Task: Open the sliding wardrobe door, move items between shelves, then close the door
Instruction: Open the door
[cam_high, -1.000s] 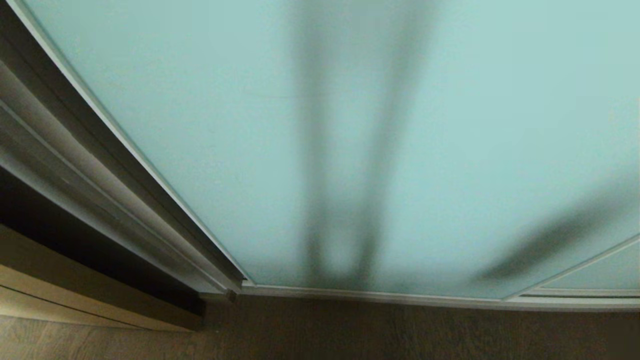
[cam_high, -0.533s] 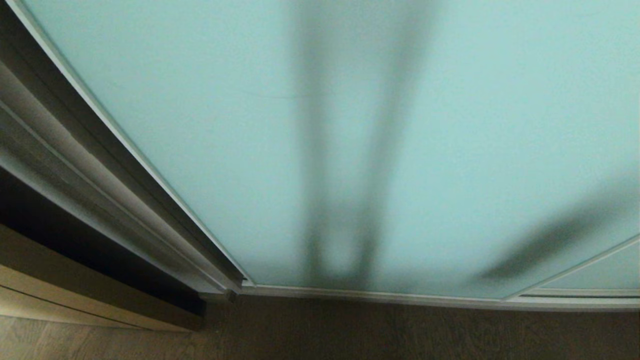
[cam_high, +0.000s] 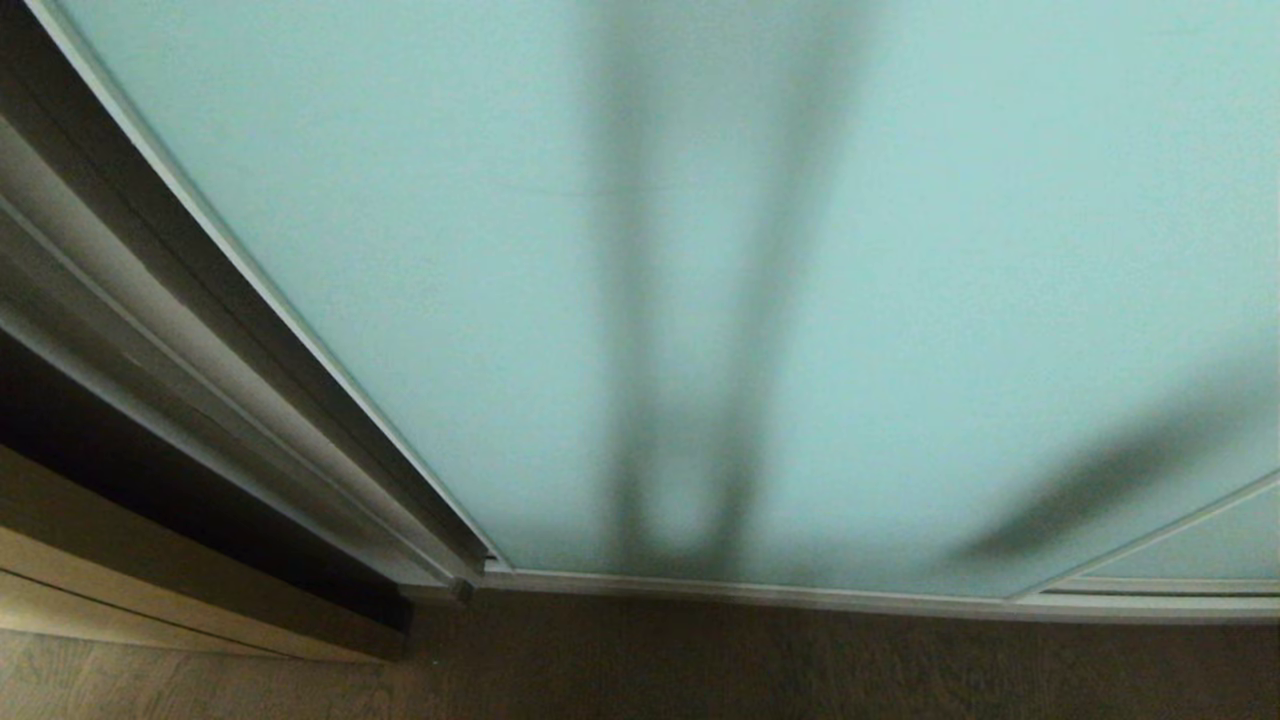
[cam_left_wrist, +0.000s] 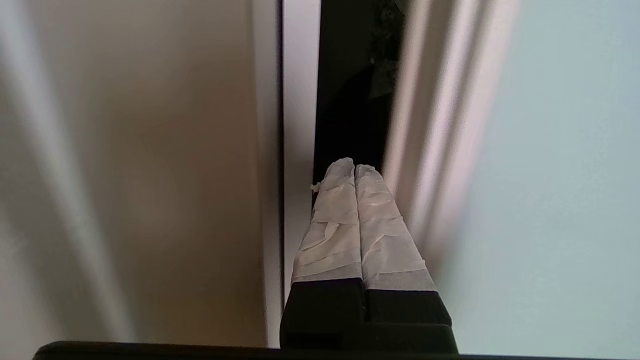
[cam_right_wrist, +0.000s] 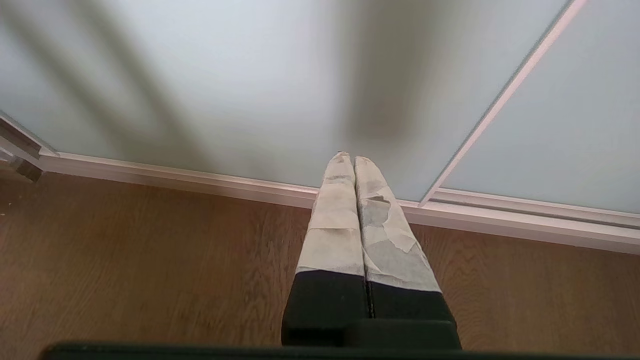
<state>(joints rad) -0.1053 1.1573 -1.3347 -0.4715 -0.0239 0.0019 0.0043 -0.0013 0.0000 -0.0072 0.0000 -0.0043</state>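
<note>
Overhead, your head view is nearly filled by the sliding wardrobe door (cam_high: 900, 250), its silver frame meeting the wood floor (cam_high: 800, 670) at 6 o'clock; a light wood panel (cam_high: 150, 590) sits at 8 o'clock. Next, left wrist: the left gripper (cam_left_wrist: 354, 167), fingers pressed together, points at a dark gap (cam_left_wrist: 350, 100) beside the door's frame. Finally, right wrist: the right gripper (cam_right_wrist: 348, 157), fingers pressed together, hangs above the floor facing the door.

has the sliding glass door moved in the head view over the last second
No. The sliding wardrobe door keeps its bottom-left corner at the same spot against the floor.
</note>
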